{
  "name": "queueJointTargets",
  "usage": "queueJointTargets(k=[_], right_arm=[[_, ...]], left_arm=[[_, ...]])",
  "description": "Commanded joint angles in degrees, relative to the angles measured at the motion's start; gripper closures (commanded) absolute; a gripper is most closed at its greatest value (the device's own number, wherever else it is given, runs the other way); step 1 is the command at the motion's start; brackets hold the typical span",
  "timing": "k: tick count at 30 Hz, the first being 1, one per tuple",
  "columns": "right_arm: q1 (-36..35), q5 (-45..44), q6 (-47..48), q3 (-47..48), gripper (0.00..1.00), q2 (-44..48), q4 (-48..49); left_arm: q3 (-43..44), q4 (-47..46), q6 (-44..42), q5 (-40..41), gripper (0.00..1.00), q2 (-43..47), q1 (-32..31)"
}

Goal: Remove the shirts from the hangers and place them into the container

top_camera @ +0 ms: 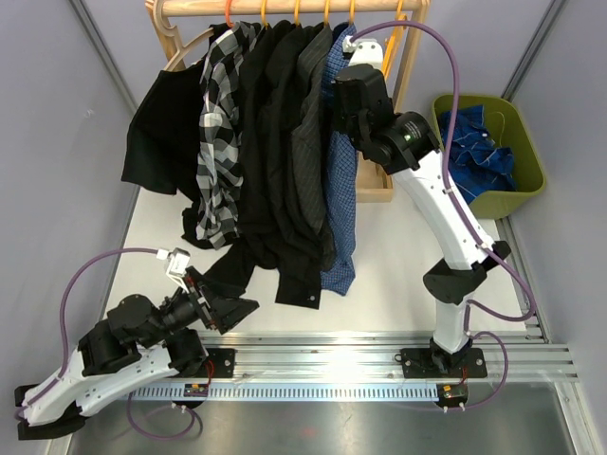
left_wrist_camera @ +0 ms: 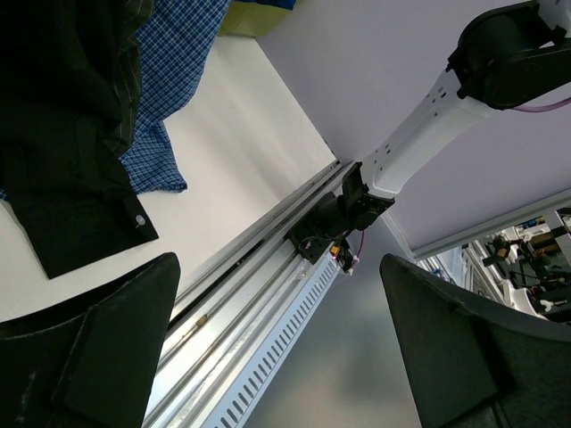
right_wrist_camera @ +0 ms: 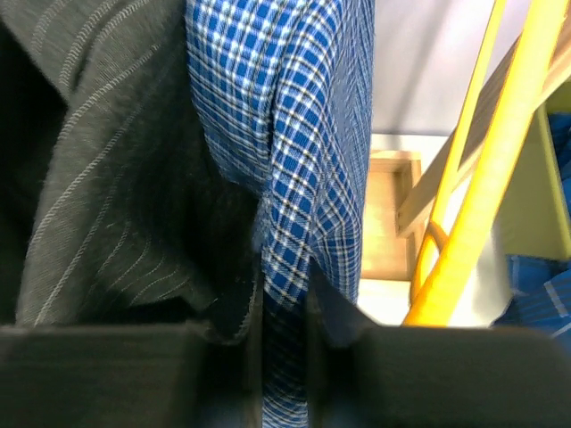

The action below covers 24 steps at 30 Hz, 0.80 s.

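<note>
Right arm (top_camera: 446, 209) raised at rack (top_camera: 285, 8), right gripper (right_wrist_camera: 284, 312) pinching blue check shirt (right_wrist_camera: 294, 134), left gripper (top_camera: 220, 305) agape

Shirts (top_camera: 275, 142) hang in a row from the rack (top_camera: 190, 9) at the far edge of the worktop (top_camera: 398, 275). The right tool (top_camera: 343, 100) pinches the rightmost shirt (top_camera: 340, 209). The container (top_camera: 503, 206) stands at the far right with another shirt (top_camera: 484, 156) inside. The left tool (top_camera: 228, 308) lies near-left, before the hems.
</note>
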<state>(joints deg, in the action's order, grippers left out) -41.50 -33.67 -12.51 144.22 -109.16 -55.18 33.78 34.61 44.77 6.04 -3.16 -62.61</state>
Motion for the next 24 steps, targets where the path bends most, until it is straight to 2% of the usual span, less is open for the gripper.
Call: queueJointTargets(k=[1, 5, 9, 15, 21, 24], right_arm=[[0.80, -1.57, 2.76, 2.29, 0.99, -1.14, 1.92], [0.80, -2.10, 4.07, -0.60, 1.00, 1.58, 4.72], [0.72, -3.15, 7.67, -6.66, 1.00, 8.07, 11.57], [0.63, -5.79, 18.91, -11.41, 1.00, 13.79, 26.67], [0.71, -3.60, 27.36, -17.46, 1.00, 17.93, 41.86], [0.63, -4.21, 28.34, -18.88, 1.00, 18.90, 42.53]], left_arm=[[0.76, -0.42, 0.93, 0.46, 0.01, 1.75, -0.32], [0.06, 0.28, 1.63, 0.64, 0.01, 2.81, -0.23], [-0.29, 0.20, 1.90, 0.64, 0.01, 2.81, -0.15], [-0.65, -0.95, 1.81, 0.37, 0.01, 2.63, -0.14], [-1.08, -2.18, 1.63, 0.29, 0.01, 1.84, -0.14], [-1.00, -2.44, 1.46, 0.37, 0.01, 1.40, -0.14]])
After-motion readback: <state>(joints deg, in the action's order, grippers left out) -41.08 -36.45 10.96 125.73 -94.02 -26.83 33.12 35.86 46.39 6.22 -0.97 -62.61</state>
